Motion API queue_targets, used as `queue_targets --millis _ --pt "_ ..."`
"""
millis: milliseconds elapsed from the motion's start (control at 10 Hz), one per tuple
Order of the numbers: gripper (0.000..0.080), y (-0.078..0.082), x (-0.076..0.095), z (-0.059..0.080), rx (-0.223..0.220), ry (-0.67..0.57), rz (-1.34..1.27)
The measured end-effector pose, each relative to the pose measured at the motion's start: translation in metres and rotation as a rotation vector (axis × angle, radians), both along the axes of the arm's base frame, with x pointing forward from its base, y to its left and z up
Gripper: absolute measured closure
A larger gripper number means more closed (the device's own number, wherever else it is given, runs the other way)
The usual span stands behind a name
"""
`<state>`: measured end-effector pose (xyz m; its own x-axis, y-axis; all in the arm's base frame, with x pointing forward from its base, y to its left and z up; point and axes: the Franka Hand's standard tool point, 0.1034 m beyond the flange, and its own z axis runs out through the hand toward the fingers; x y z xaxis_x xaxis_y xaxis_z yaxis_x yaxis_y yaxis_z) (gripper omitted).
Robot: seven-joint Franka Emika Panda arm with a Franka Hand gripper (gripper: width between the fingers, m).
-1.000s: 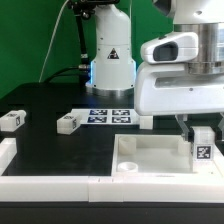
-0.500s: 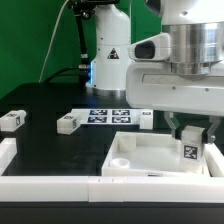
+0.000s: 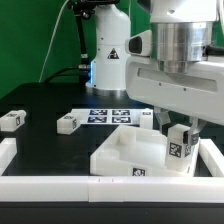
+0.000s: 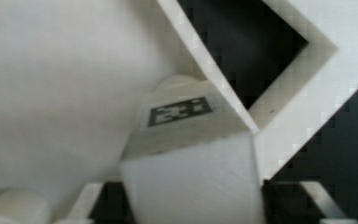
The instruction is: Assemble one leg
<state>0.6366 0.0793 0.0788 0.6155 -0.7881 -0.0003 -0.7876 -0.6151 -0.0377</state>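
Observation:
My gripper (image 3: 180,128) is shut on a leg (image 3: 179,148), a small white block with a black-and-white tag, held upright at the near right corner of the large white tray-like part (image 3: 125,152). The leg's lower end sits against that part; the contact itself is hidden. In the wrist view the leg (image 4: 185,150) runs out from between the dark fingers (image 4: 108,200) over the tray-like part's white surface (image 4: 69,80). Two more legs (image 3: 12,119) (image 3: 68,123) lie on the black table at the exterior view's left. A third (image 3: 147,118) lies behind the tray-like part.
The marker board (image 3: 108,115) lies flat on the table behind the tray-like part. A low white rail (image 3: 50,185) runs along the front edge, with a side rail running back from it at the exterior view's left (image 3: 6,150). The arm's base (image 3: 110,60) stands at the back.
My gripper with the leg has moved toward the exterior view's left. The tray-like part has slid and turned the same way, its near corner now further left.

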Motion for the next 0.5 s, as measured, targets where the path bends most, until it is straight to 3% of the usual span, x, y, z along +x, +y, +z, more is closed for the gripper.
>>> queue_targets --millis 200,500 --pt "0.0178 0.0000 0.0000 -0.0001 0.000 0.000 -0.001" --pt "0.0158 0.0000 0.0000 -0.0001 0.000 0.000 -0.001"
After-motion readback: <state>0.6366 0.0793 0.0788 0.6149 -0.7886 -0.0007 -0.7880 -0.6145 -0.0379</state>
